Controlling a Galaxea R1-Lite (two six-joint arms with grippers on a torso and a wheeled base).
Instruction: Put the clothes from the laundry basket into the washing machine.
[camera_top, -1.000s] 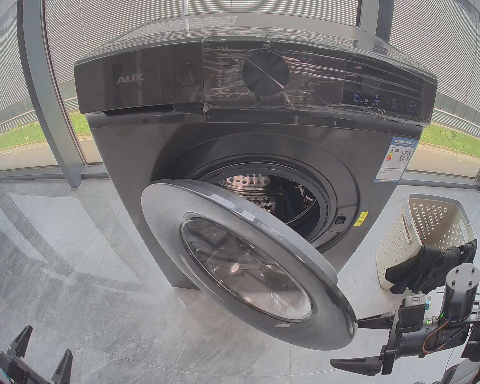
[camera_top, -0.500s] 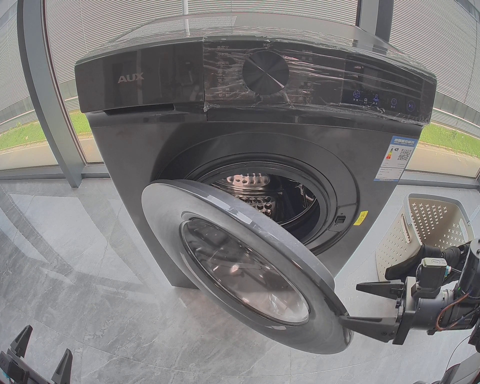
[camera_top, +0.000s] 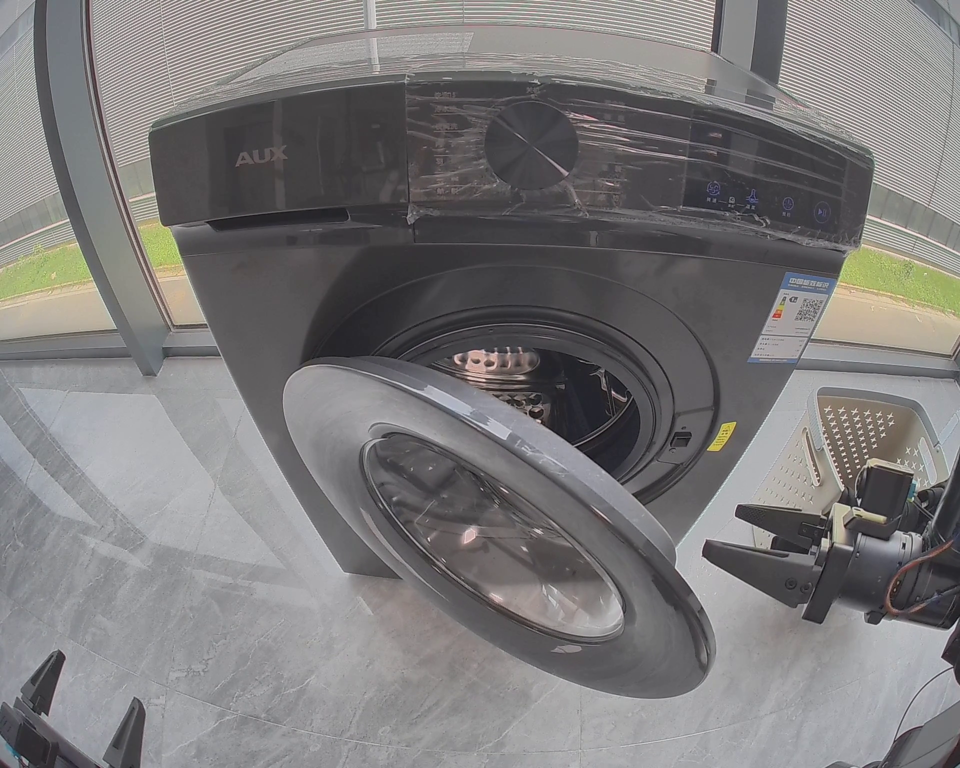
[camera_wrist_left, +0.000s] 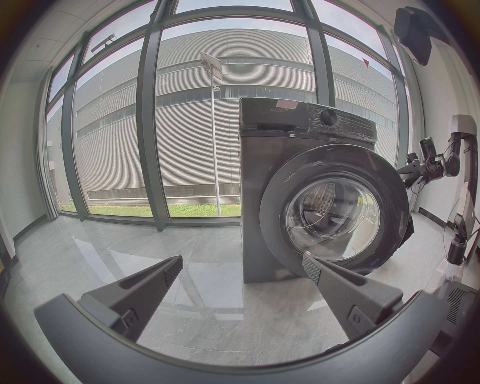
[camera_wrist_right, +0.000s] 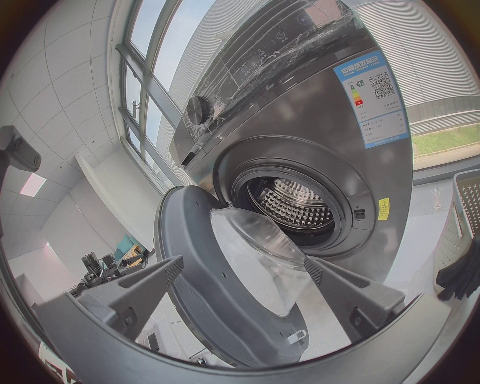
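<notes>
Grey metal front-loading washing machine (camera_top: 280, 300) stands with round door (camera_top: 480, 540) open, drum (camera_wrist_right: 295, 205) apparently bare; black garment (camera_wrist_right: 457, 280) drapes the white perforated plastic laundry basket (camera_top: 870, 395), so loading hasn't begun; right end effector (camera_top: 722, 530), spread empty, hovers beside it

Open door (camera_top: 490, 540) hangs across drum opening (camera_top: 560, 395), free gap at rt over door rim

Grey marble floor (camera_top: 150, 520) meets tall windows (camera_wrist_left: 190, 150) (daylight outside).

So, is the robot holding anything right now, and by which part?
Nothing. The right end effector is open and empty near the basket, and the left end effector is open and empty low over the floor.
</notes>
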